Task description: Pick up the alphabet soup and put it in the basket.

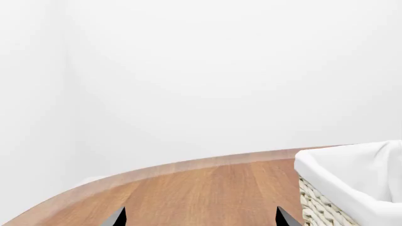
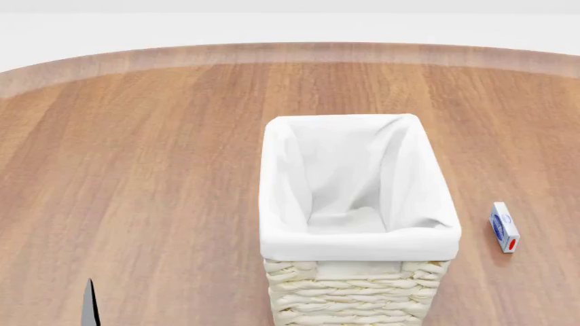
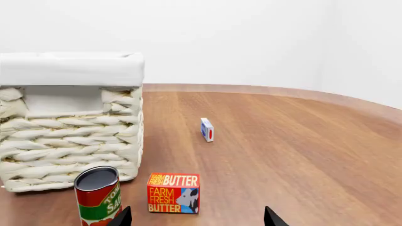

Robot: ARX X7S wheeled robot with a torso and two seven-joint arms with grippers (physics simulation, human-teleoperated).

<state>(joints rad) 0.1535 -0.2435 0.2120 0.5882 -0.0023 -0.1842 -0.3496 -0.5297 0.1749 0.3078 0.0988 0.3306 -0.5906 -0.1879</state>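
White walls ring our wooden surface (image 2: 136, 170). We cannot find the alphabet soup in any view; the basket (image 2: 358, 272) stands central. Search comes first, so we must look wider. Both tools, left tool (image 1: 199, 217) and right tool (image 3: 197, 217), are spread wide, empty.

Woven wicker basket (image 3: 72, 141), rough, matt; smooth white cloth liner (image 2: 354, 176). Table (image 2: 136, 170) polished wood grain. Butter box (image 3: 173, 193) printed cardboard beside basket.

Round wooden table (image 2: 136, 170); plain, seemingly white walls (image 3: 251, 37).
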